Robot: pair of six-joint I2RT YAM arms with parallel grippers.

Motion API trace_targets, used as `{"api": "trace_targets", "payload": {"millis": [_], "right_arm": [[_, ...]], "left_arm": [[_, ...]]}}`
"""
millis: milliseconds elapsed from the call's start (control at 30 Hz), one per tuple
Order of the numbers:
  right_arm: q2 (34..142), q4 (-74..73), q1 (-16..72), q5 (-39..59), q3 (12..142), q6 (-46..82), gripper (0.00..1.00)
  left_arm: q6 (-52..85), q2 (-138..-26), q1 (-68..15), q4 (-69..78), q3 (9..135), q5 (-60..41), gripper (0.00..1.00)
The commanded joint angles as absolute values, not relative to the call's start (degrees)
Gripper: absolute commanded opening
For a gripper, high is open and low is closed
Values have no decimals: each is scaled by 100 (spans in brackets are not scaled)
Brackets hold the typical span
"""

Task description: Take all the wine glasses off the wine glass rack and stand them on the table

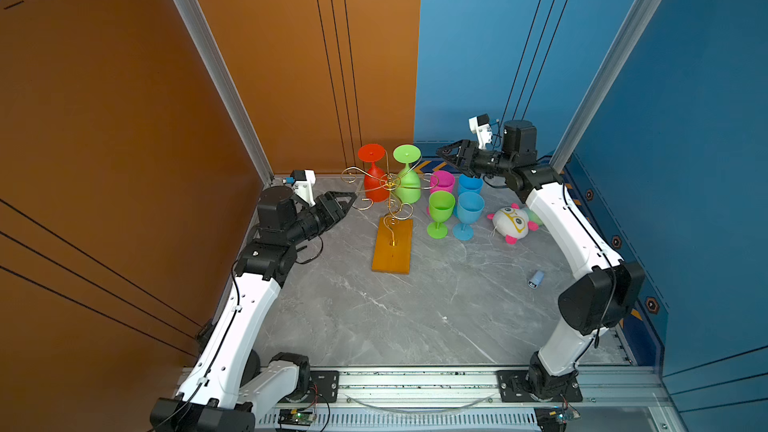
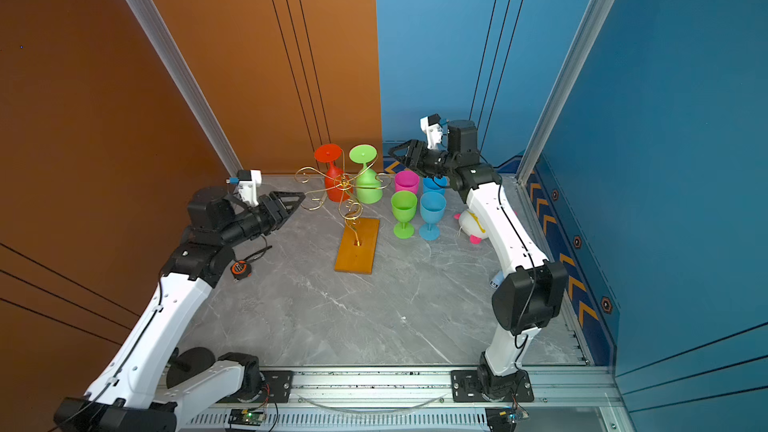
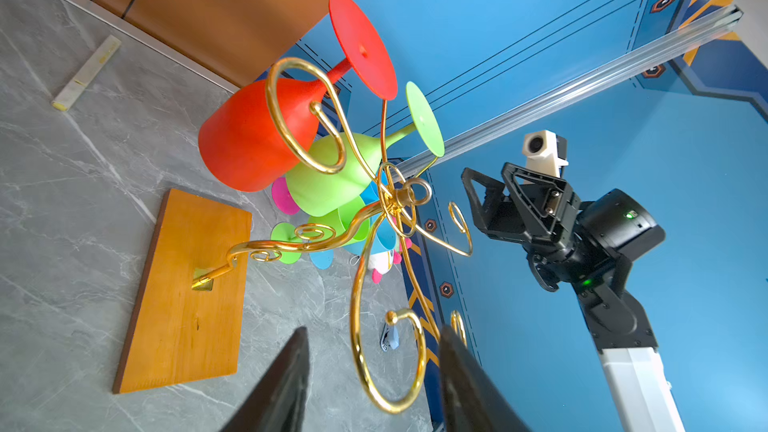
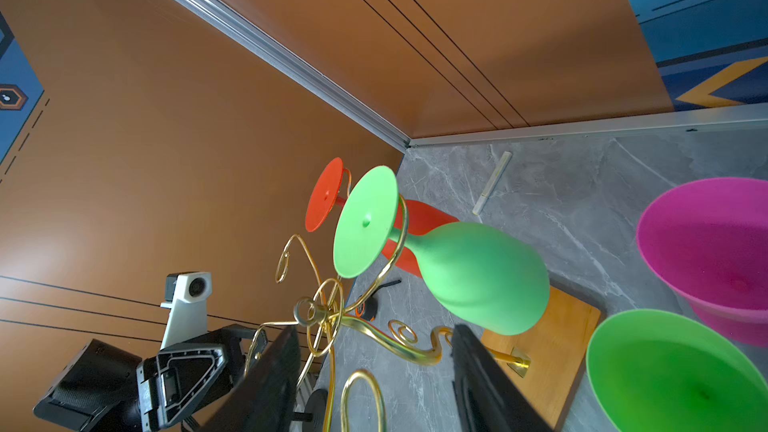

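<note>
Wine glasses hung bowl-down on the wine glass rack (image 1: 392,253), two of them. A red wine glass (image 1: 374,184) was on the side nearer the left pincer (image 1: 352,197), and a green wine glass (image 1: 409,189) on the side nearer the right pincer (image 1: 441,151). Their round feet sat up on the gold curls, with the stems caught in the wire. The rack stood on its orange-brown wooden base between the two pincers.

The left pincer was spread and gripped nothing. An empty gold scroll (image 3: 390,367) curled just off its fingertips (image 3: 297,355); whether it brushed them I couldn't tell. The right pincer was spread and empty too, raised level with the green wine glass's foot, near it but apart.

Beneath the right pincer four glasses stood upright on the grey marbled table (image 1: 374,317). A pink glass (image 1: 441,181) and a blue glass (image 1: 469,184) were closest under it. A lime glass (image 1: 441,205) and a second blue glass (image 1: 470,207) stood just beyond them.

Back along that arm lay a white plush toy (image 1: 512,222), and farther back a small blue object (image 1: 536,279). Behind the left pincer, by its arm, lay an orange-and-black tape measure (image 2: 240,268).
</note>
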State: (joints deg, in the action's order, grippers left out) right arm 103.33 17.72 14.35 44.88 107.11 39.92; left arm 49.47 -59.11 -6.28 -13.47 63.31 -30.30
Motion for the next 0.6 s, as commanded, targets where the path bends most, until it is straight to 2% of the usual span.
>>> {"api": "trace_targets", "payload": {"millis": [0, 300, 567], "right_arm": [[10754, 1653, 1497, 4708, 11198, 4104, 60], [11610, 1560, 1736, 4826, 12004, 4221, 62], [11966, 1558, 1890, 4816, 12446, 4280, 58]], "left_arm": [[4712, -5633, -355, -1444, 6136, -3162, 60], [3777, -5314, 381, -1795, 5436, -2916, 72], [3338, -5383, 558, -1793, 4910, -2700, 75]]}}
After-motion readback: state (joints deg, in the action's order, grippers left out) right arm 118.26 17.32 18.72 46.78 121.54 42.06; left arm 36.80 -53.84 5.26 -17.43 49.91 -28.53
